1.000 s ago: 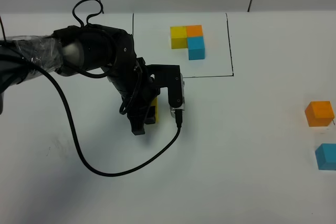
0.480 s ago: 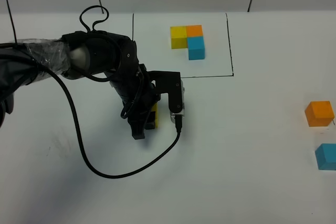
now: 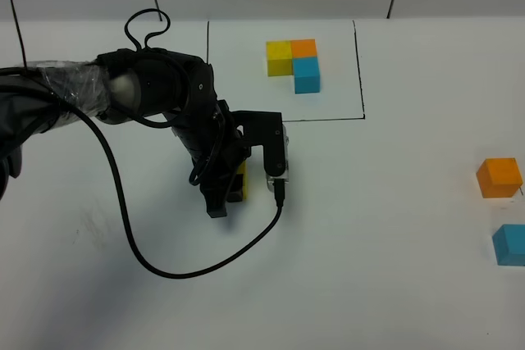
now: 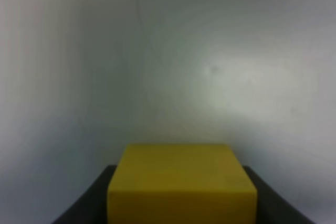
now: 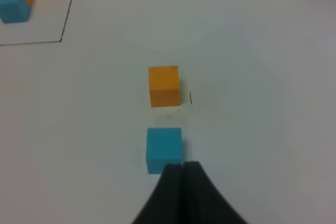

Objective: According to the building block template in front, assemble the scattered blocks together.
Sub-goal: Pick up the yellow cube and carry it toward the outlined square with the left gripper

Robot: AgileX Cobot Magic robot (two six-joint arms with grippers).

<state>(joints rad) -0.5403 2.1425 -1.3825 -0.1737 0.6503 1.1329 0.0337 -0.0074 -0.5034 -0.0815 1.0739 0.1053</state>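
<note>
**Exterior high view.** The left gripper [image 3: 230, 194] is clamped on the yellow cube [image 3: 241, 180], low over the table [image 3: 385, 227], outside the black frame [image 3: 358, 71] on its near side. The building block template [image 3: 294, 64] sits inside that frame. The orange cube [image 3: 499, 177] and light blue cube [image 3: 509, 243] lie near each other, not touching, at the table's right edge, well apart from the yellow cube. No cubes are joined, so all assembly remains.

**Left wrist view.** The yellow cube [image 4: 182, 182] fills the gap between both jaws. Whether it rests on the table cannot be told.

**Right wrist view.** The right gripper [image 5: 182, 174] has its fingers pressed together and holds nothing. It is well above the table, short of the light blue cube [image 5: 164, 148]; the orange cube [image 5: 164, 85] lies beyond.
</note>
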